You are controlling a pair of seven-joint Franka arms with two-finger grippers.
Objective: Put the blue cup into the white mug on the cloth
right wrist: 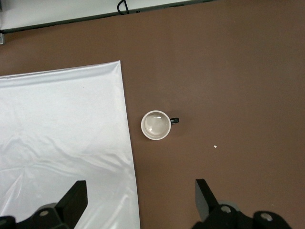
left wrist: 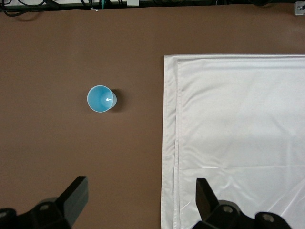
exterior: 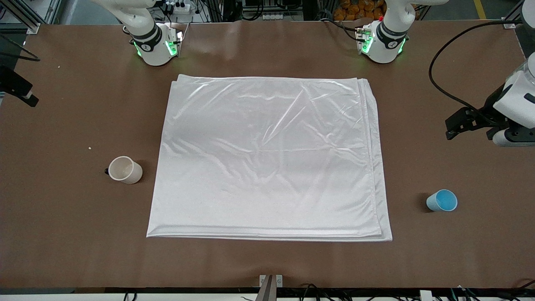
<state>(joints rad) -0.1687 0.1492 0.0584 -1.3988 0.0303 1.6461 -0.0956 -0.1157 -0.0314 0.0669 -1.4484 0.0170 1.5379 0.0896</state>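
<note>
The white cloth [exterior: 267, 159] lies flat in the middle of the brown table. The white mug [exterior: 125, 170] stands upright on the bare table beside the cloth, toward the right arm's end, with its black handle turned away from the cloth. The blue cup [exterior: 442, 200] stands upright on the bare table beside the cloth, toward the left arm's end. My left gripper [exterior: 453, 125] is open and empty, high over the cloth's edge [left wrist: 169, 143], apart from the cup [left wrist: 100, 98]. My right gripper [exterior: 25, 95] is open and empty, high over the cloth's edge [right wrist: 128, 157], apart from the mug [right wrist: 156, 125].
The two arm bases [exterior: 156, 46] [exterior: 382, 42] stand at the table's edge farthest from the front camera. A black cable [exterior: 439, 83] loops over the table at the left arm's end. A small crumb [exterior: 90, 147] lies near the mug. A bracket [exterior: 271, 281] sits at the nearest table edge.
</note>
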